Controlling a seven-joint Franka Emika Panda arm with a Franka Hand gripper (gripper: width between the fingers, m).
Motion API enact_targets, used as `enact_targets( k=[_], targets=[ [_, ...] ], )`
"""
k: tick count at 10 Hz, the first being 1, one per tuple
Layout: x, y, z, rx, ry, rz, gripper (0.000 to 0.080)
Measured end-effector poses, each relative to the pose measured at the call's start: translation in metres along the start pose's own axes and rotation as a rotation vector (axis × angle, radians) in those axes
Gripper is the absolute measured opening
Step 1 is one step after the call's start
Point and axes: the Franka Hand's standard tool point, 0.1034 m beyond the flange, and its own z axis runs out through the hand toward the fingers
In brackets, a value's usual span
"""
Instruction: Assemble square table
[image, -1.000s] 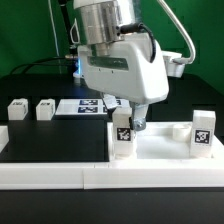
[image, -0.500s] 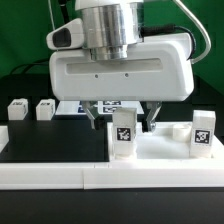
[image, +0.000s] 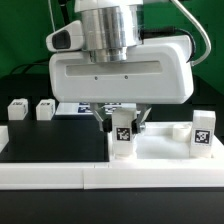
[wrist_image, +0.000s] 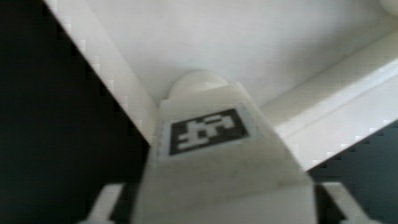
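Pincer (image: 122, 124) tight around the upright leg (image: 123, 142), long axis vertical, tag (image: 123, 134) toward the exterior camera.

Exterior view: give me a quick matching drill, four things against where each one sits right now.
1. centre leg
2. leftmost leg
3. rightmost leg
4. marker board

A. upright, exterior view's far right
B. between the fingers of the gripper
C. flat, behind the gripper
D. exterior view's far left

Pairs: 1-B, 2-D, 3-A, 4-C
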Motion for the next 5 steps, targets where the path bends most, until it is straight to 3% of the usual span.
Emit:
enact_targets(
  k=[2,5],
  targets=[
    [0.0003,0.0018,0.0000,-0.006,0.002,0.207,0.0291],
    [-0.0002,0.0053,0.0012,-0.029,-0.011,0.752,0.0291]
  ],
)
